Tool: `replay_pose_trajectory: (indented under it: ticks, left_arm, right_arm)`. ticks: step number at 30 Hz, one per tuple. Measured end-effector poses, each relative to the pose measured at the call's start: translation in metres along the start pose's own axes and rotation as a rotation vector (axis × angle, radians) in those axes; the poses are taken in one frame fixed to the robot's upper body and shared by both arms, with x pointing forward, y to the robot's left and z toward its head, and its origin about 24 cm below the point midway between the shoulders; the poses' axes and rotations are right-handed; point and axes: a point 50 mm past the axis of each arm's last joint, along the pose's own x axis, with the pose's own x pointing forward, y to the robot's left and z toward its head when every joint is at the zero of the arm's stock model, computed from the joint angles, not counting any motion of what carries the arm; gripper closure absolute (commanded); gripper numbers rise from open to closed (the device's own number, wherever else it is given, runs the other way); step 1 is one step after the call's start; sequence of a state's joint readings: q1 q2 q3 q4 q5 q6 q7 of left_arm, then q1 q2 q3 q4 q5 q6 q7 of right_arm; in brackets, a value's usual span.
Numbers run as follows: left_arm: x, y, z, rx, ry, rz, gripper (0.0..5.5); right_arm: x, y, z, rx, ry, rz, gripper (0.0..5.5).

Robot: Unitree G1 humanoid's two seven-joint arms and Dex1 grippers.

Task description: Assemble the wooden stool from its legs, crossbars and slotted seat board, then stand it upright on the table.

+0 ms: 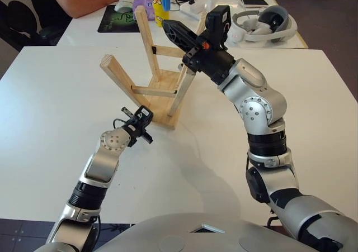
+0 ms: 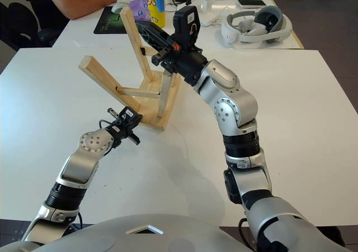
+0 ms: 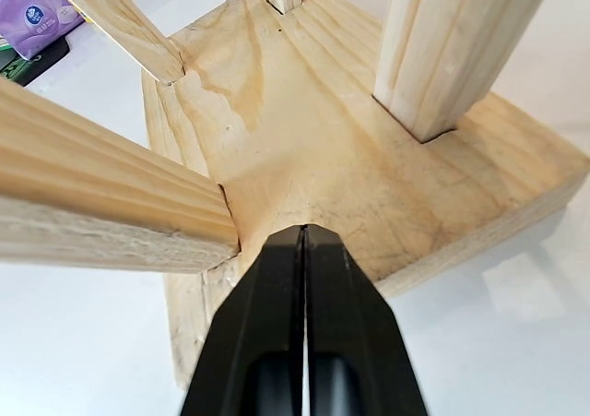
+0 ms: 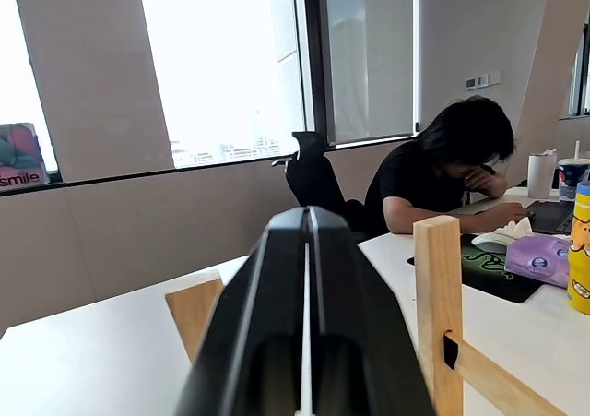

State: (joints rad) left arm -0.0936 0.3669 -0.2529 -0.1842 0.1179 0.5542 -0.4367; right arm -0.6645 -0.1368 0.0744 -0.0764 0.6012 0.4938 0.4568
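Note:
The wooden stool (image 1: 159,104) is put together and stands upside down, flat on its seat board (image 3: 304,130), with its legs (image 1: 146,39) pointing up. My left gripper (image 1: 144,119) is shut, its tips (image 3: 304,236) right at the underside of the seat board beside a leg's base (image 3: 120,204). My right gripper (image 1: 170,29) is shut and holds nothing. It reaches in high between the legs, just above a crossbar (image 1: 168,52). In the right wrist view it (image 4: 307,218) passes between one leg end (image 4: 194,310) and another leg (image 4: 436,314).
The white table (image 1: 291,95) has free room on all sides of the stool. Behind it, a second table (image 1: 84,28) carries a headset (image 1: 263,23), a yellow bottle (image 1: 162,3), a purple pack (image 1: 144,7), a dark mat (image 1: 114,18) and cables.

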Motion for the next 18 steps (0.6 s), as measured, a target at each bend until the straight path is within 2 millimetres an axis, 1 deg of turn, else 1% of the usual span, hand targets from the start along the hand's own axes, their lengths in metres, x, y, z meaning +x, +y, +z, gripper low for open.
replay_pose_trajectory:
  ticks: [1, 2, 4, 6, 7, 8, 9, 10, 11, 12, 14, 15, 17, 18]
  left_arm:
    - [0.0, 0.0, 0.001, -0.001, -0.006, -0.001, 5.5]
    - [0.0, 0.0, 0.002, -0.001, -0.009, -0.001, 5.5]
    - [0.0, 0.001, 0.002, -0.001, -0.011, -0.001, 5.5]
    - [0.0, 0.001, 0.001, -0.002, -0.009, 0.001, 5.5]
    - [-0.001, 0.001, 0.001, -0.006, -0.008, 0.003, 5.5]
    - [-0.001, 0.002, 0.0, -0.008, -0.006, 0.005, 5.5]
    - [-0.001, 0.002, 0.0, -0.008, -0.005, 0.006, 5.5]
    - [-0.001, 0.002, -0.001, -0.008, -0.004, 0.006, 5.5]
    - [-0.001, 0.002, -0.001, -0.008, -0.003, 0.006, 5.5]
    - [-0.001, 0.002, -0.001, -0.006, -0.003, 0.007, 5.5]
    - [-0.001, 0.002, 0.001, -0.003, -0.008, 0.004, 5.5]
    - [-0.001, 0.001, 0.001, -0.002, -0.004, 0.001, 5.5]
    - [-0.002, 0.003, -0.002, 0.003, 0.021, 0.005, 5.5]
    - [-0.002, 0.003, -0.003, 0.002, 0.029, 0.005, 5.5]
  right_arm:
    - [-0.001, -0.006, 0.004, 0.004, -0.024, -0.033, 5.47]
    - [-0.002, -0.009, 0.014, 0.0, -0.067, -0.047, 5.47]
    - [-0.005, -0.01, 0.047, -0.021, -0.204, -0.037, 5.47]
    - [-0.011, 0.003, 0.092, -0.065, -0.375, 0.032, 5.47]
    - [-0.016, 0.016, 0.115, -0.089, -0.459, 0.09, 5.47]
    - [-0.019, 0.026, 0.126, -0.102, -0.5, 0.132, 5.47]
    - [-0.02, 0.032, 0.13, -0.1, -0.513, 0.155, 5.47]
    - [-0.02, 0.037, 0.126, -0.088, -0.497, 0.156, 5.47]
    - [-0.018, 0.037, 0.111, -0.052, -0.44, 0.129, 5.47]
    - [-0.014, 0.035, 0.088, -0.003, -0.344, 0.089, 5.47]
    - [-0.01, 0.024, 0.019, 0.114, -0.073, -0.041, 5.47]
    - [-0.012, 0.024, -0.007, 0.157, -0.002, -0.086, 5.47]
    - [-0.006, 0.03, -0.014, 0.13, 0.028, -0.081, 5.47]
    - [-0.006, 0.029, -0.015, 0.116, 0.036, -0.089, 5.47]
